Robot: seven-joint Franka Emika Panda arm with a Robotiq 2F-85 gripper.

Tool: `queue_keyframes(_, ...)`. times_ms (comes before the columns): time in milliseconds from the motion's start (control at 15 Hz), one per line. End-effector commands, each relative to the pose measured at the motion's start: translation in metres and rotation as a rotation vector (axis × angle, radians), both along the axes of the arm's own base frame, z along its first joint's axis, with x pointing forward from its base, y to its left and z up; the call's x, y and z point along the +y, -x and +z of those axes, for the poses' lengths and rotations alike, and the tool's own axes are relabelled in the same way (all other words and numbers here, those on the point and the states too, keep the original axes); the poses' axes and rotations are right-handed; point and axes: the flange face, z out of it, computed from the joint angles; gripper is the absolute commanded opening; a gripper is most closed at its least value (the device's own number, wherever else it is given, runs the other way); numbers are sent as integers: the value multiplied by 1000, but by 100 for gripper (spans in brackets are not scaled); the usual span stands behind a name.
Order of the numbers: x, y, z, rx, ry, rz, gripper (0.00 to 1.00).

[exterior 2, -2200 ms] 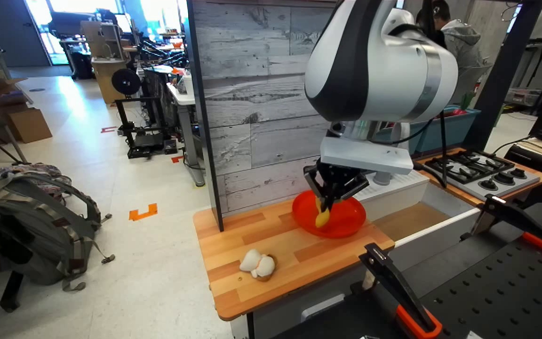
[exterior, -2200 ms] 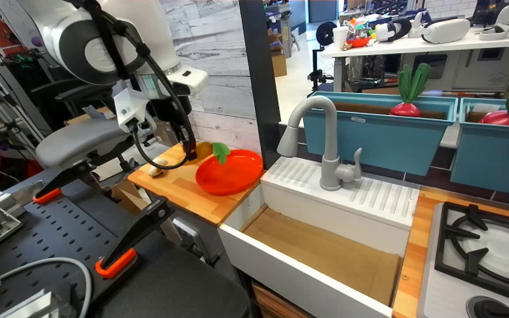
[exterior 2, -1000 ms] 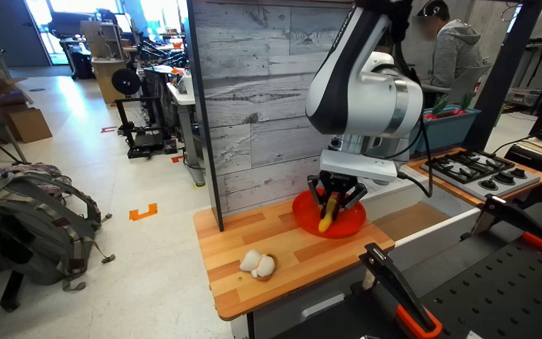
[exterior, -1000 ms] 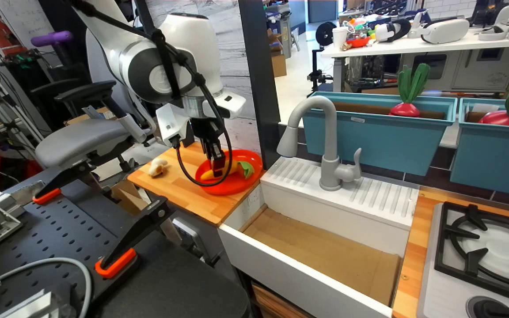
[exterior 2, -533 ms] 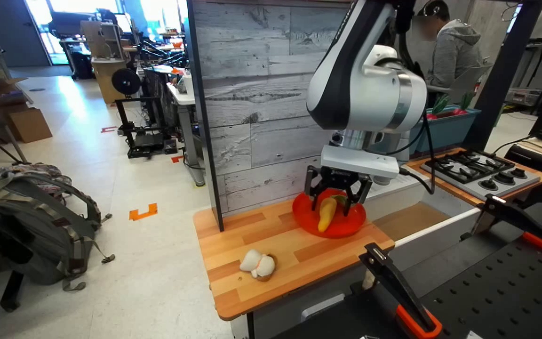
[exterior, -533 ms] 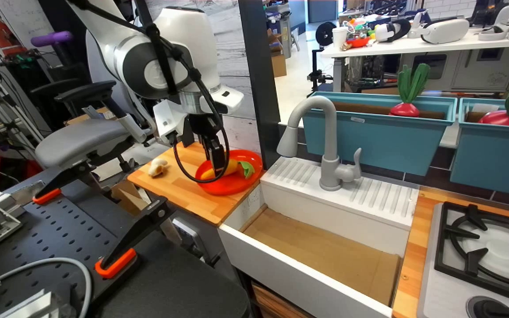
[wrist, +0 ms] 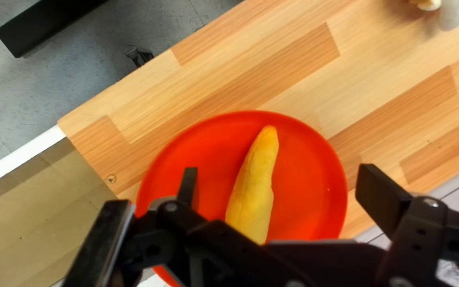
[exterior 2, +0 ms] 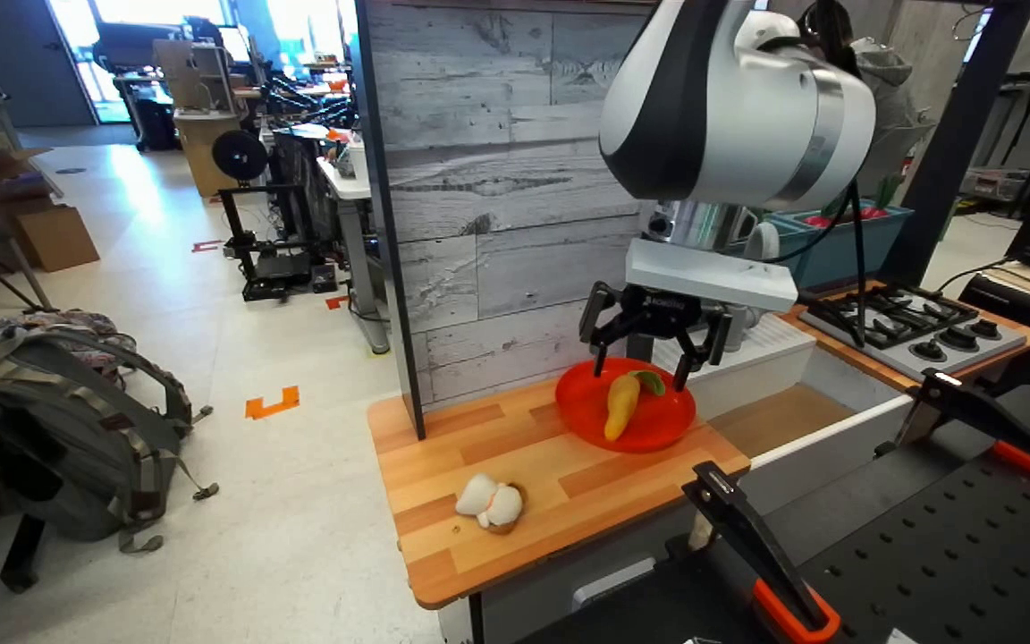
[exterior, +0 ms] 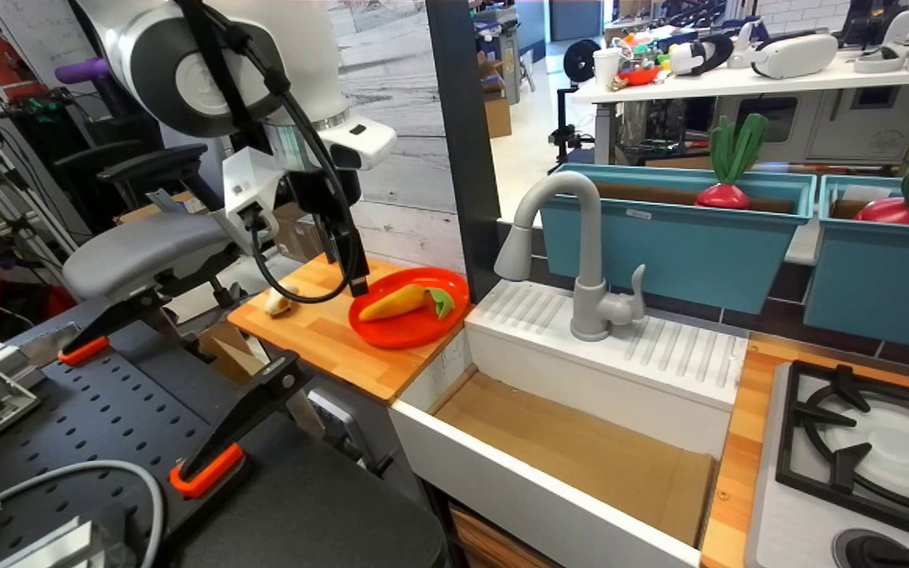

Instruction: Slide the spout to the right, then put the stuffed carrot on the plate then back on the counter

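A grey plank wall [exterior 2: 479, 161] stood behind the light-brown wooden counter [exterior 2: 515, 452], and the white sink [exterior: 533, 505] adjoined that counter at one end. Near the sink, on the counter, sat the orange-red plate [wrist: 309, 191], with the stuffed carrot [wrist: 255, 183] lying flat in it. In the wrist view the carrot's long axis ran steeply up the picture, its tapered tip [wrist: 268, 134] towards the top and leaning a little right, while the gripper [wrist: 279, 179] hid the thick end. In an exterior view the tip [exterior: 368, 312] lay to the left and slightly low, the green leaf [exterior: 440, 303] to the right; in an exterior view the tip [exterior 2: 613, 431] pointed down the picture, with the leaf at the upper right. The gripper hung above the plate, its jaws spread wide and apart from the carrot. The whole arch of the spout [exterior: 591, 237] showed in an exterior view; in an exterior view the arm [exterior 2: 738, 125] and gripper hid much of it. An off-white, bulb-shaped thing [exterior 2: 490, 503] showed whole on the counter in an exterior view, but the wrist view cut it off at the upper right corner. A screw [wrist: 111, 179] beside the sink was plain in the wrist view.
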Motion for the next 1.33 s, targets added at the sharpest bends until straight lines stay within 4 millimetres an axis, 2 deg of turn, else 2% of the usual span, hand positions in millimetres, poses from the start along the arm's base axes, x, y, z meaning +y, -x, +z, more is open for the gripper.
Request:
queue_keyframes(0,-3,-2,11,-3,-6,-36,100)
queue_keyframes(400,-15,-21,-8,46,4,-83,100)
queue_keyframes(667,-21,-36,-31,120,13,-88,100)
queue_keyframes(1200,-4,-56,-77,178,36,-87,100)
queue_keyframes(1267,0,-58,-81,176,41,-85,83)
